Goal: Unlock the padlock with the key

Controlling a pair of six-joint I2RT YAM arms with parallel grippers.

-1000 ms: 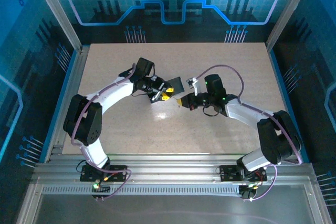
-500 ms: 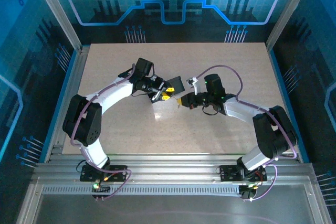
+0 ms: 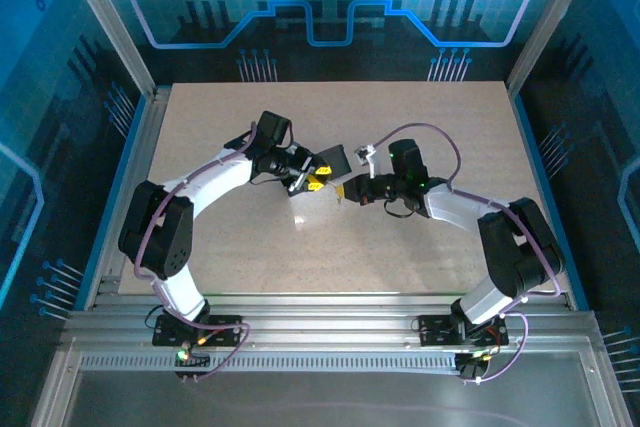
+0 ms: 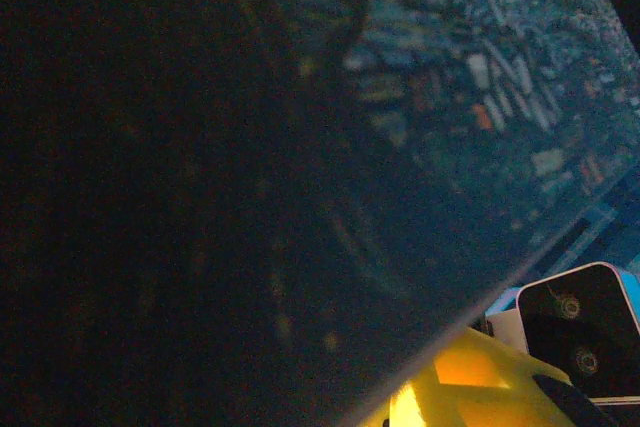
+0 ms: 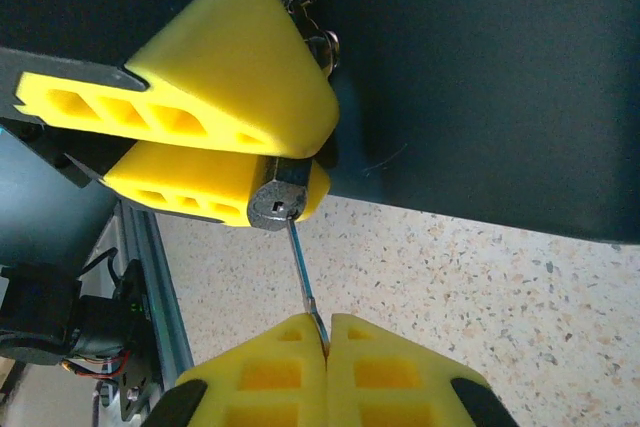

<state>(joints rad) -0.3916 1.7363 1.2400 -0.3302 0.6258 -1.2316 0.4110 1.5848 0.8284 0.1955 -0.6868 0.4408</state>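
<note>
The padlock (image 5: 277, 203) is a small metal body whose keyhole end faces my right wrist camera. My left gripper (image 5: 262, 152) is shut on it with its yellow fingers (image 5: 215, 67), held above the table. The key (image 5: 303, 277) is a thin blade clamped between the yellow pads of my right gripper (image 5: 327, 332), which is shut on it. The blade's tip touches the rim of the padlock's end face, just beside the square keyhole. From above, the left gripper (image 3: 314, 180) and right gripper (image 3: 346, 190) meet at the table's middle. A yellow finger (image 4: 470, 387) shows low in the left wrist view.
A dark flat panel (image 5: 480, 77) hangs right behind the padlock, seen from above as a black square (image 3: 335, 160). The speckled tabletop (image 3: 420, 127) lies below. A metal frame rail (image 3: 140, 147) runs along the left side.
My right gripper has crept a little to the left with the key, closing on the padlock. The left arm has held still.
</note>
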